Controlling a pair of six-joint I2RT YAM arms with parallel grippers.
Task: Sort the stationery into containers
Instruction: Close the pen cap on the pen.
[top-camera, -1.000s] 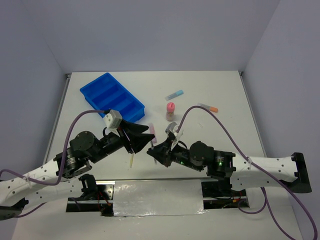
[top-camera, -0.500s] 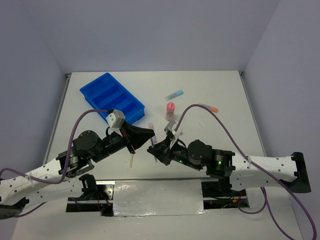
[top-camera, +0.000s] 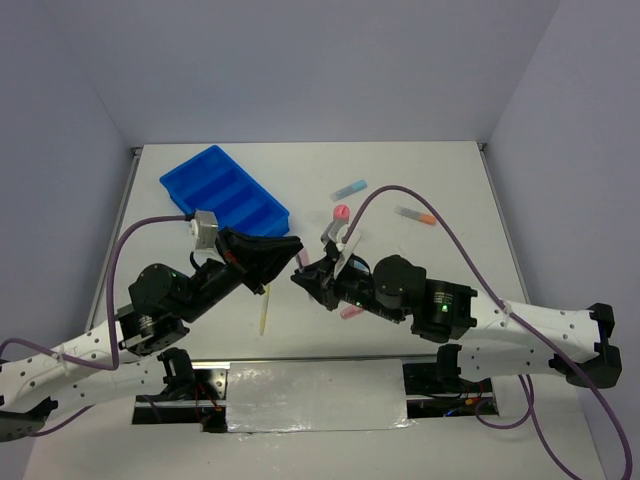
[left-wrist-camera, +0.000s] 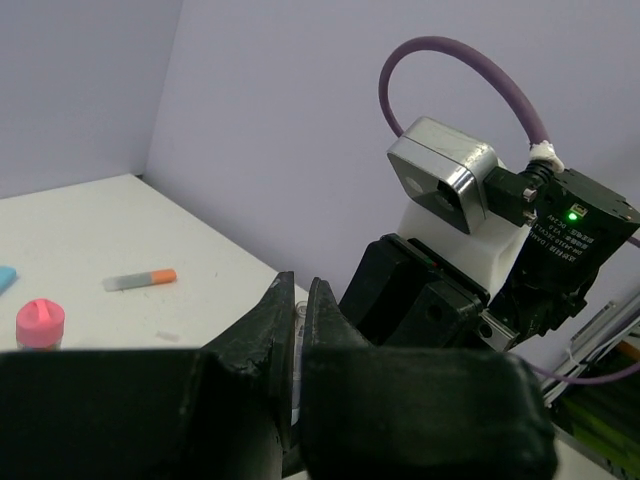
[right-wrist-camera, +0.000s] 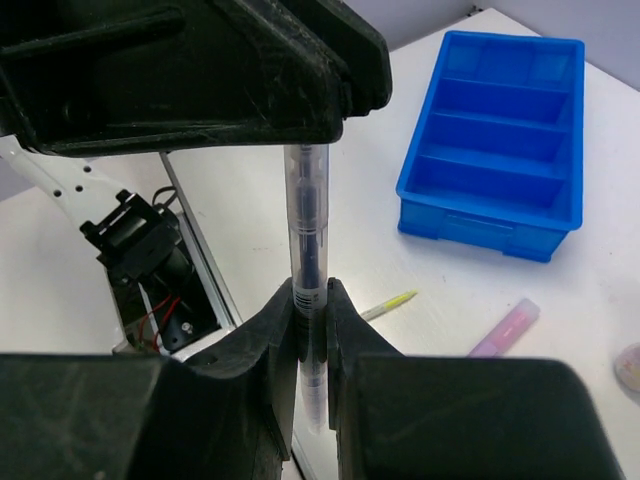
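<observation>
A dark pen in a clear barrel (right-wrist-camera: 308, 230) hangs in the air between my two grippers. My right gripper (right-wrist-camera: 310, 300) is shut on its lower part, and my left gripper (right-wrist-camera: 330, 120) is shut on its upper end. In the left wrist view the pen (left-wrist-camera: 297, 330) shows as a clear sliver between my left gripper's (left-wrist-camera: 298, 300) closed fingers. From above, the left gripper (top-camera: 285, 250) and right gripper (top-camera: 305, 280) meet tip to tip at the table's near middle. The blue tray (top-camera: 225, 195) lies at the back left, its four compartments showing nothing inside.
A yellow pencil (top-camera: 263, 310) lies below the left gripper and a pink stick (top-camera: 350, 312) under the right arm. A pink-capped bottle (top-camera: 341, 213), a blue stick (top-camera: 350, 187) and an orange-tipped stick (top-camera: 415, 214) lie beyond the grippers to the right.
My left gripper has shut on the pen that the right gripper holds. Both grippers have shifted a little toward the back of the table.
</observation>
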